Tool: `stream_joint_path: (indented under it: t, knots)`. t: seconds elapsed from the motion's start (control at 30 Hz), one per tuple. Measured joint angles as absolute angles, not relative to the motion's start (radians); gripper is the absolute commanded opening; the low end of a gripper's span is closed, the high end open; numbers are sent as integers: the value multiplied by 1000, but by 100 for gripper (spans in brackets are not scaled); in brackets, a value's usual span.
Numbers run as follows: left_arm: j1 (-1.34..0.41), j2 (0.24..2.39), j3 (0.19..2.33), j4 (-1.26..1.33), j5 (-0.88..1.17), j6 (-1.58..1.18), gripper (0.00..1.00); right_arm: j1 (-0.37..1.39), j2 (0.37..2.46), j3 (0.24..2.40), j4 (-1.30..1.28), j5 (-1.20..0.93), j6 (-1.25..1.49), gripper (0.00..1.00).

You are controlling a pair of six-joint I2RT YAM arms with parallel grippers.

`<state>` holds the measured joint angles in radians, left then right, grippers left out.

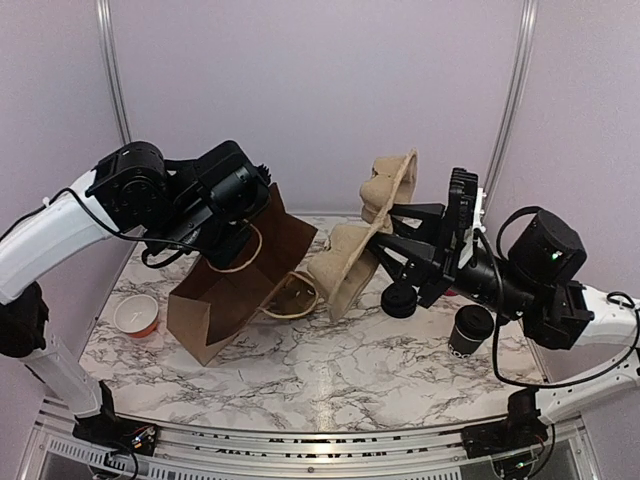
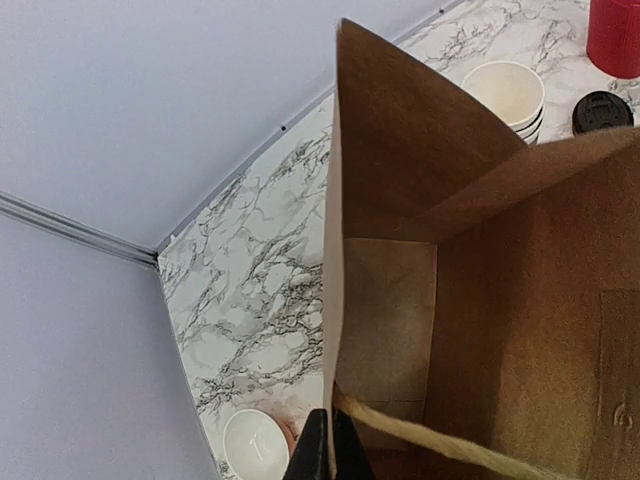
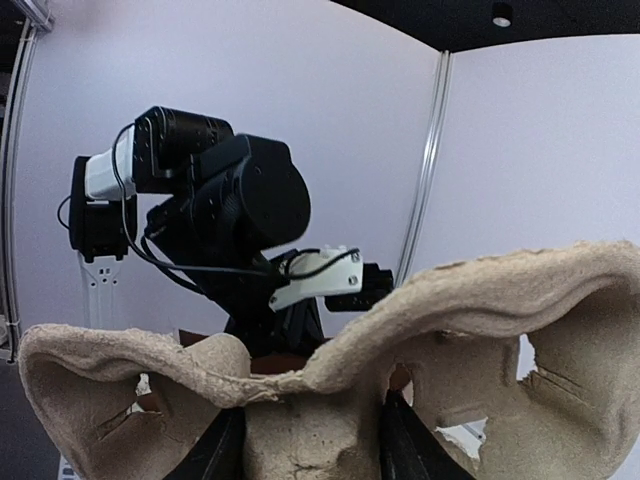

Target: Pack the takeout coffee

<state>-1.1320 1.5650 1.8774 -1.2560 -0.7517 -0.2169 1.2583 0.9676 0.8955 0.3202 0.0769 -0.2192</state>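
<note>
Small bowl (image 1: 135, 315): white inside, orange-red outside, standing on the white marble-patterned table (image 1: 300, 370) just left of the bag.

Left gripper (image 1: 232, 240): above the bag's raised mouth. In the wrist view its fingers (image 2: 328, 445) are pressed together, pinching the bag's top edge where a twine handle starts.

Brown paper bag (image 1: 240, 280): the landmark. It is tilted, base on the table, with its mouth lifted and facing right. A second twine handle loop (image 1: 295, 295) hangs at the lower side of the mouth.

Tan moulded-pulp cup carrier (image 1: 365, 235): held on edge in the air, just right of the bag's mouth, its lower corner near the hanging handle loop. It carries no cups.

Right gripper (image 3: 310, 440): right of the bag, behind the carrier, its two fingers clamped on either side of the carrier's middle ridge.

Black round object (image 1: 400, 298): on the table right of the bag, under the carrier's edge. I cannot tell whether it is a cup or lids.

Takeout coffee cup (image 1: 470, 330): small black paper cup with a black lid, upright on the table well right of the bag, past the carrier. It sits below and to the right of the right gripper, apart from it and held by neither gripper.
</note>
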Motion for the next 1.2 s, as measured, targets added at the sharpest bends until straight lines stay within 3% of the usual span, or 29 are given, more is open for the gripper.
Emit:
stream_joint_path:
  t: [0.33,0.77,1.2]
  knots:
    - [-1184,1643,1929,-1259,-707,-233,0,1258,893,908,377,-182,-55,44]
    - [-1222,1509,1753,-1137,-576,-305,0,1169,1120,787,735,-529,362,44]
    - [-1261,1438,1748,-1103,-592,-303,0,1137,1309,752,1024,-612,707,43]
